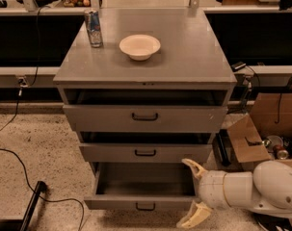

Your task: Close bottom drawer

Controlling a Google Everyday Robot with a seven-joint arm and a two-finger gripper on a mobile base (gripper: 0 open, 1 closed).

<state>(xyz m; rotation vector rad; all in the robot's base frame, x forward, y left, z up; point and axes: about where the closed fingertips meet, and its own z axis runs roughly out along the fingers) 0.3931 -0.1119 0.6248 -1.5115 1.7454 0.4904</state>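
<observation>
Where the white arm (261, 191) runs off the right edge, most of it is cut from view, and its wrist covers the right front corner of the bottom drawer (116, 204). Whether any part of the gripper (186, 192) touches that drawer cannot be told. The gripper sits low on the right, its two cream fingers (193, 166) spread wide apart and holding nothing. One finger points up and left over the drawer's right rear, and the other hangs down in front of the panel's right end, close to the lower edge.

That drawer is the lowest of the grey cabinet (184, 61). It is pulled well out, its inside bare and dark, with its black bar handle (145, 206) left of the gripper. The middle drawer (145, 153) and top drawer (145, 117) above it also stand partly out, with dark gaps over each.

On the cabinet top stand a cream bowl (139, 46) and, to its left, a drinks can (93, 28) with an unreadable label. A torn cardboard box (261, 129) lies to the right, half hidden by the arm, and a black cable (20, 162) trails over the speckled floor at left.
</observation>
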